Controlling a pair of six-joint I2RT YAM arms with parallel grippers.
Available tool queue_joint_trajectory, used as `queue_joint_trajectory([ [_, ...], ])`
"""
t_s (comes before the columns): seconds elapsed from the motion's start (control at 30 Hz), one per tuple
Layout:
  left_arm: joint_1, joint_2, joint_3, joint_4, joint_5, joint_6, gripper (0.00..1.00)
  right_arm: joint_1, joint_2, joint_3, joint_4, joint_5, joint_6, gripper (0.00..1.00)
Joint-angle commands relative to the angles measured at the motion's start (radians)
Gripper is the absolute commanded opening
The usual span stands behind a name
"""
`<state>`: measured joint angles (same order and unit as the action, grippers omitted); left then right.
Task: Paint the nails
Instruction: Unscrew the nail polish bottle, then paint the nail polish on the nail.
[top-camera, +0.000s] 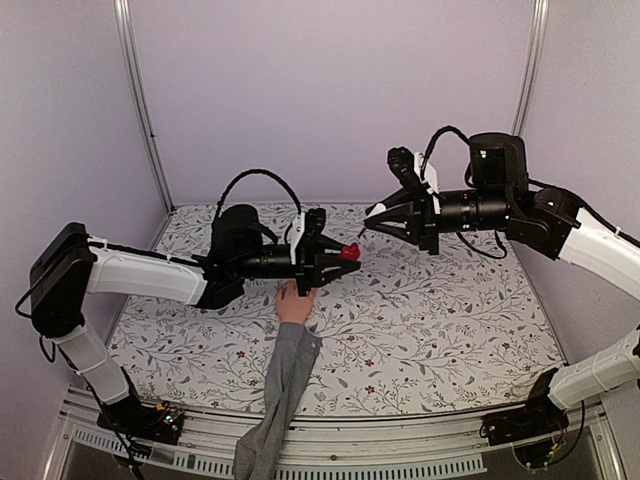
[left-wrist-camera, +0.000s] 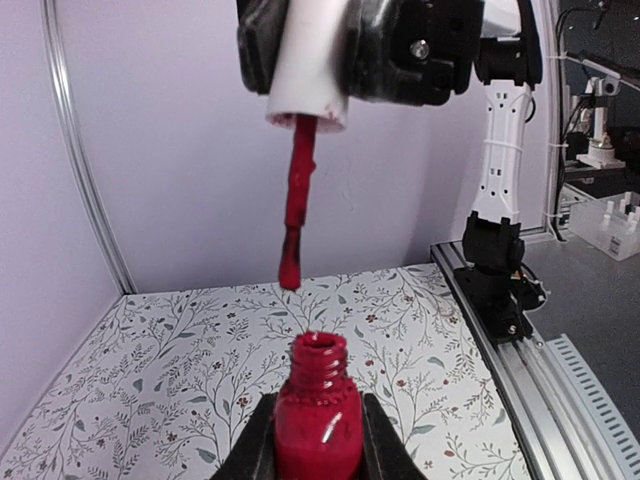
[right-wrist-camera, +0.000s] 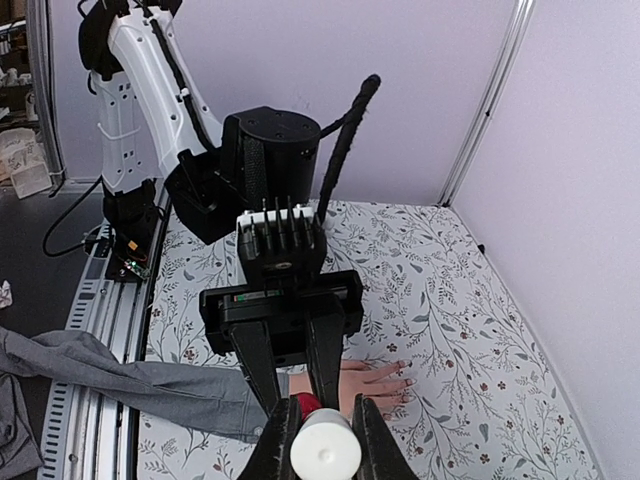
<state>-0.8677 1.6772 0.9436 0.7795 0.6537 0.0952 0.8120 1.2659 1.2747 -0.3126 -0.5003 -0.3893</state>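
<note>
Red polish bottle (left-wrist-camera: 318, 425) pinched in left end effector (left-wrist-camera: 318, 455); right end effector (right-wrist-camera: 322, 445) clamps white-capped brush (left-wrist-camera: 293, 210), seemingly just above it.

My spot's basically a robotics lab booth; plain lilac panels (top-camera: 330, 90) on metal posts (top-camera: 140, 100) box in my table (top-camera: 450, 330) with its flowery cloth; slotted aluminium rail (left-wrist-camera: 545, 400) along the edge; past it there's another rig (left-wrist-camera: 600, 110) on a bench and a bin (left-wrist-camera: 612, 225) of small bottles
</note>
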Motion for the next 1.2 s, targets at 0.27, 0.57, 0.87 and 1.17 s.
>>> queue_joint_trajectory([
  [0.27,0.119,-0.114,-0.105,0.062,-0.136,-0.11,0.0,-0.123,-0.032,-0.086,0.209,-0.066,0.118,0.0],
  [0.57,0.24,-0.247,-0.207,0.022,-0.344,-0.168,0.0,-0.186,0.093,-0.167,0.38,-0.127,0.207,0.0],
  [0.87,0.321,-0.303,-0.247,-0.028,-0.442,-0.233,0.0,-0.186,0.308,-0.207,0.565,-0.109,0.302,0.0],
  [1.17,0.374,-0.299,-0.262,-0.037,-0.454,-0.284,0.0,-0.186,0.513,-0.172,0.639,-0.118,0.382,0.0],
])
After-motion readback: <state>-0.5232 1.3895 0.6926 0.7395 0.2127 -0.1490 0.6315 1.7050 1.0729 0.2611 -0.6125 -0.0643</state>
